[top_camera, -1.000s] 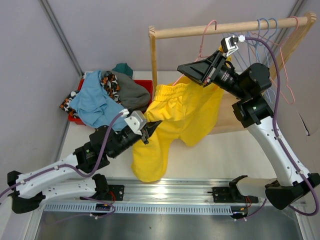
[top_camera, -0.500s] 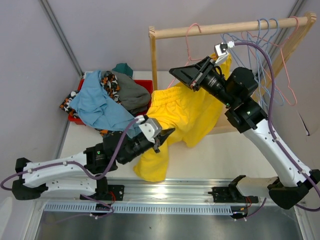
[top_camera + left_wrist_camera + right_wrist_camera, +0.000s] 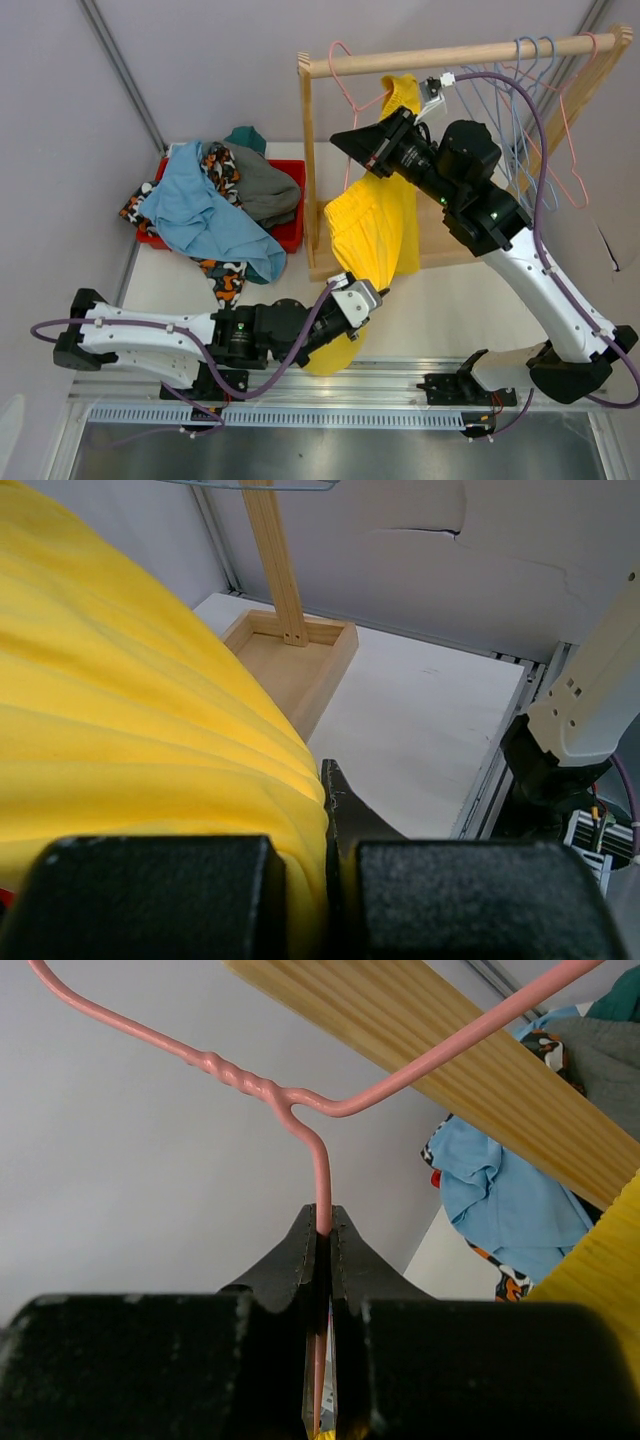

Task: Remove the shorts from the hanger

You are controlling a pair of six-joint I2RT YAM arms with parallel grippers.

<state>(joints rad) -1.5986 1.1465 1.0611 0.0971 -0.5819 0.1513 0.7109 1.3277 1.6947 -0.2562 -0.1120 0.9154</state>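
Note:
The yellow shorts [image 3: 375, 225] hang bunched from the pink hanger [image 3: 352, 85], whose hook sits on the wooden rail [image 3: 460, 55]. My right gripper [image 3: 345, 142] is shut on the hanger's wire; in the right wrist view the pink wire [image 3: 322, 1175] runs between its closed fingers. My left gripper [image 3: 362, 300] is well above the table, near its front, and shut on the lower part of the yellow shorts [image 3: 130, 730], which fill the left of its wrist view. The light blue shorts [image 3: 200, 215], camouflage shorts [image 3: 222, 172], grey shorts [image 3: 262, 185] and teal shorts [image 3: 246, 137] lie piled at the left.
A red bin [image 3: 292, 232] holds the pile at the left. The wooden rack's upright [image 3: 309, 160] and base tray [image 3: 295, 665] stand behind the yellow shorts. Several blue and pink empty hangers [image 3: 545, 110] hang at the rail's right end.
My right gripper moved the pink hanger left along the rail. My left gripper moved right and down toward the table's front, pulling the yellow shorts into a narrow hanging bunch.

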